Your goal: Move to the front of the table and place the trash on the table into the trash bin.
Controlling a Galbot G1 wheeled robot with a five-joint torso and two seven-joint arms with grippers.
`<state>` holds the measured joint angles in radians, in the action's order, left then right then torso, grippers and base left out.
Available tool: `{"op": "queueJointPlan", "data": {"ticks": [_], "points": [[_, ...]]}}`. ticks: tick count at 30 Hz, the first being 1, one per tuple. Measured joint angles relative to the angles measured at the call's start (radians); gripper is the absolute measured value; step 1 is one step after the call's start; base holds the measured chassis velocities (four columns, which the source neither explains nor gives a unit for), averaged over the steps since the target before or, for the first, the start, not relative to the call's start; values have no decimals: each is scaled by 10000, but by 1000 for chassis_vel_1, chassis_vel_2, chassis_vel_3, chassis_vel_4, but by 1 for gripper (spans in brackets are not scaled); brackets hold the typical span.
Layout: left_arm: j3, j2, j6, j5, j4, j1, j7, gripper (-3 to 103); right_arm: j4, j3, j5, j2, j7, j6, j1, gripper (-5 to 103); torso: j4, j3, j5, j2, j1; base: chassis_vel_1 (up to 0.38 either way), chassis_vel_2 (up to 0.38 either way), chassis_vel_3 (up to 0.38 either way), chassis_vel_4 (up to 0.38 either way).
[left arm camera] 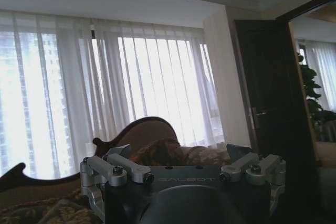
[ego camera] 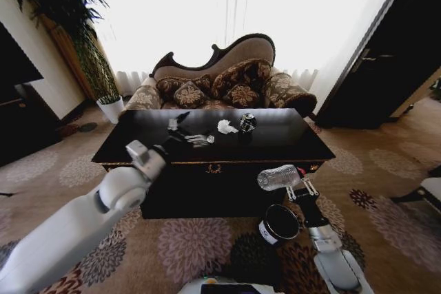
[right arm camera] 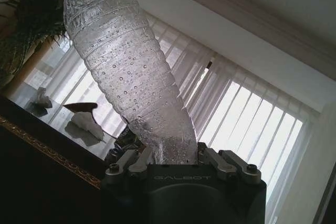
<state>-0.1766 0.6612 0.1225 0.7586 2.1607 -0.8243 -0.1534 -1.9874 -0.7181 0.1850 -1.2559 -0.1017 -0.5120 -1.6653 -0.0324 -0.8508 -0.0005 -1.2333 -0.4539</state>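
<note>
Here, bottle (ego camera: pixel 278 177) in right tool (ego camera: pixel 298 184) (sideways).

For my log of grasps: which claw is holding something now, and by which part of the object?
The right claw holds a clear plastic bottle, gripped at one end, the rest sticking out beyond the fingers. It is above the trash bin. The left claw holds nothing visible.

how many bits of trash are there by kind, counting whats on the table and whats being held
white crumpled wads: 2, one and another, on the table
dark shiny can: 1, on the table
clear plastic bottle: 1, held in the right claw
total: 4
</note>
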Motion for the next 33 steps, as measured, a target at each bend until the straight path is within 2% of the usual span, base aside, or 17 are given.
{"op": "queueJointPlan", "data": {"ticks": [2,5,6,10,12,16,23,28,33], "points": [[-158,42,-100,-113,-217,-28,0,100,74,12,-209,-24,21,70,-27,28,-1,0,0,-1,0,0,0,0,0],[-1023,291,-502,-432,-1152,-288,80,100,515,32,-1398,-183,170,336,-246,28,1,-1,2,0,0,0,0,0,0],[-1023,291,-502,-432,-1152,-288,80,100,515,32,-1398,-183,170,336,-246,28,1,-1,2,0,0,0,0,0,0],[-2013,492,-998,-876,-2081,-830,169,100,810,126,-3124,-299,309,937,-623,28,-5,0,-1,-1,0,0,0,0,0],[-2191,525,-1069,-890,-2179,-964,193,100,854,155,-3340,-299,313,1026,-629,28,-4,0,0,-1,0,0,0,0,0],[-3369,785,-1647,-1277,-2793,-2144,608,100,1297,546,-5001,-257,330,1683,-468,28,0,0,2,-1,0,0,0,0,0],[-3983,883,-2145,-1226,-3302,-2697,914,100,2011,946,-5806,-273,314,2136,150,28,0,0,3,-1,0,0,0,0,0],[-4115,866,-2446,-1087,-3586,-2713,1029,100,2812,1019,-5825,-247,286,2152,594,28,0,0,3,0,0,0,0,0,0],[-4124,852,-2472,-1061,-3617,-2725,1045,100,3814,1051,-5998,-235,298,2102,866,28,-3,0,2,0,0,0,0,0,0]]}}
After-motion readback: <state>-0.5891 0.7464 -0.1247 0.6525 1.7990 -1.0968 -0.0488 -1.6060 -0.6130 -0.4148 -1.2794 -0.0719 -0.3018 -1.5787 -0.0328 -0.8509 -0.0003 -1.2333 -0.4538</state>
